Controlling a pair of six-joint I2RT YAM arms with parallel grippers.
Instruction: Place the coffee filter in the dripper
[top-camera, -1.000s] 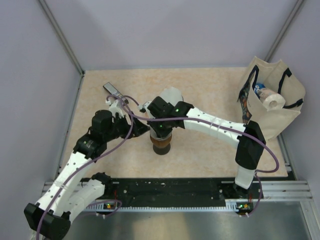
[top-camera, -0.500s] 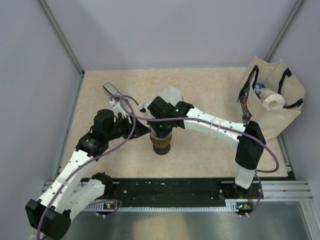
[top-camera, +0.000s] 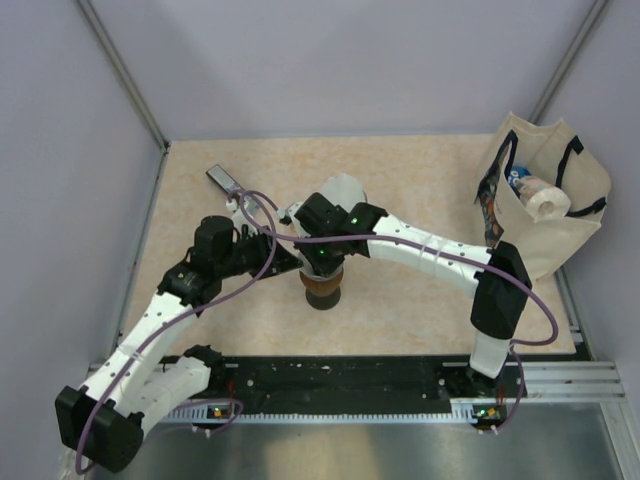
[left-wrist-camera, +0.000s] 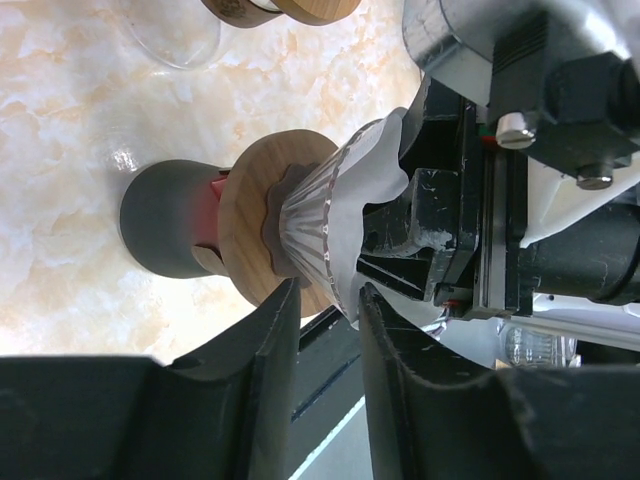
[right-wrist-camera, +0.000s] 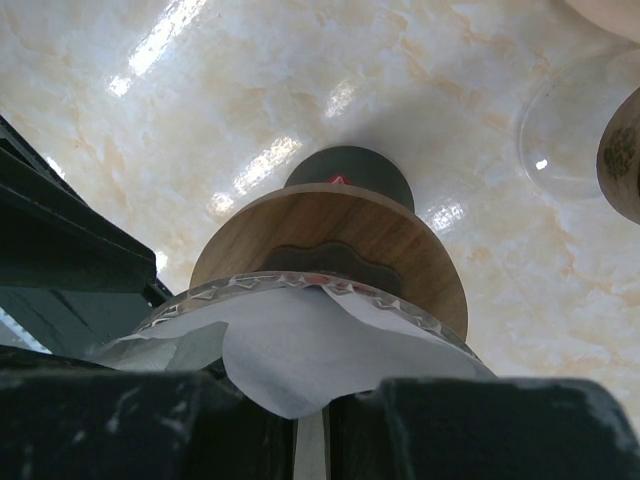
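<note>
Broadly, the beige marbled table (top-camera: 420, 170) fills the top view, with a canvas bag (top-camera: 570, 230) standing at its 3 o'clock edge. The right arm (top-camera: 430, 250) reaches in from 4 o'clock and the left arm (top-camera: 170, 300) from 8 o'clock, and they meet at a stack near the table's centre. That stack is a dark mug (left-wrist-camera: 165, 220) with a wooden collar (left-wrist-camera: 250, 200) on it, carrying the ribbed glass dripper (left-wrist-camera: 310, 225).

The white coffee filter (left-wrist-camera: 375, 175) sits inside the dripper's cone, its wavy edge rising past the glass rim. The right fingers (right-wrist-camera: 345, 430) are nearly closed and pinch the filter's paper from above. The left fingers (left-wrist-camera: 290, 340) come in from 9 o'clock of the dripper and stand a narrow gap apart. The dripper's rim is at the mouth of that gap, and I cannot tell whether they press it.

A clear glass vessel (right-wrist-camera: 560, 130) stands near the mug. A small grey device (top-camera: 224, 180) lies toward 10 o'clock.
</note>
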